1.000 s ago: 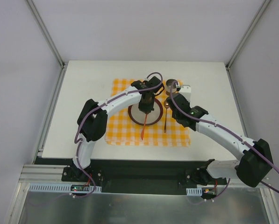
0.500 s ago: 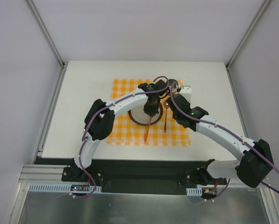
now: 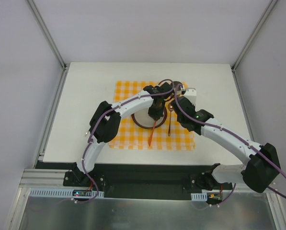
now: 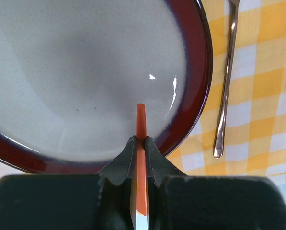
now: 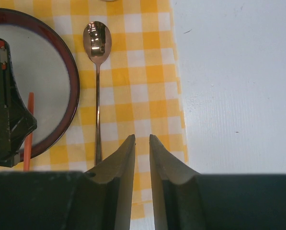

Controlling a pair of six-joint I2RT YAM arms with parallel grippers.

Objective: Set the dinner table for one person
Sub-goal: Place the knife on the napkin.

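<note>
On the white table (image 3: 85, 110) the mat (image 3: 123, 88), plate (image 4: 200, 62) and spoon (image 5: 97, 40) lie ready, our left gripper (image 4: 141, 141) pinches an orange stick (image 4: 141, 120) over the plate, not yet laid down, and our right gripper (image 5: 142, 141) is a bit open and empty.

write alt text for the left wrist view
The left tool, shut on a thin orange stick, hovers over a white plate with a dark red rim. A metal spoon lies beside it on the orange-checked mat.
</note>
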